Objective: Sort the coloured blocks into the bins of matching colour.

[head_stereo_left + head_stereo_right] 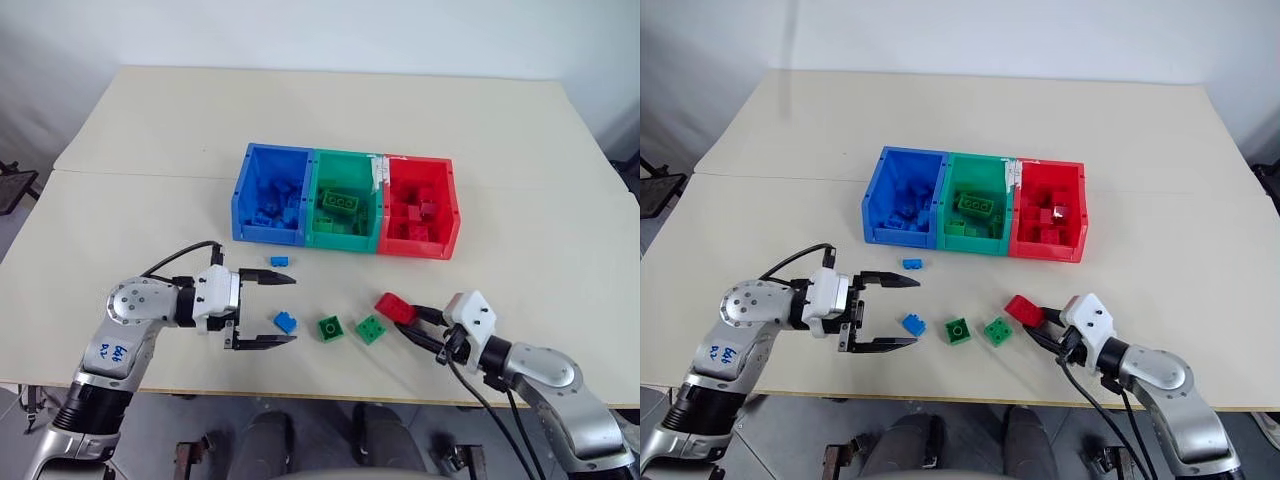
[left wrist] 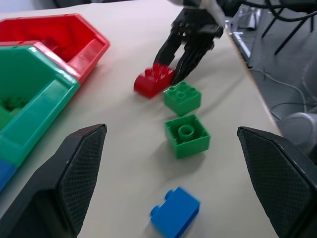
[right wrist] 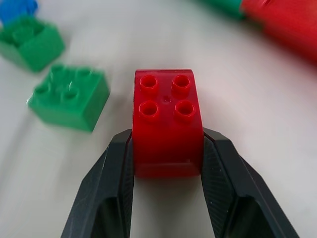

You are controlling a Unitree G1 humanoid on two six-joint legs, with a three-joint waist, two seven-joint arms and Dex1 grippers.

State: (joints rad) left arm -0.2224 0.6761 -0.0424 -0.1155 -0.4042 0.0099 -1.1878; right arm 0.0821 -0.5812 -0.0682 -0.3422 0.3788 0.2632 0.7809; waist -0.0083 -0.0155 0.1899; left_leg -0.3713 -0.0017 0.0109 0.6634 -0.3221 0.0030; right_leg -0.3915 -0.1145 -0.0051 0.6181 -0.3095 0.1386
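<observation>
right wrist view has the right gripper clenched on the flat sides of the studded red plastic brick, near right of table; light, rigid, slick; left gripper spread, empty

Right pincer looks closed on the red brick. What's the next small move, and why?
Probably lift it straight up off the table. The right pincer has its fingers against both sides of the red brick, which sits beside a green brick; rising first should avoid knocking it before carrying toward the red bin.
</observation>
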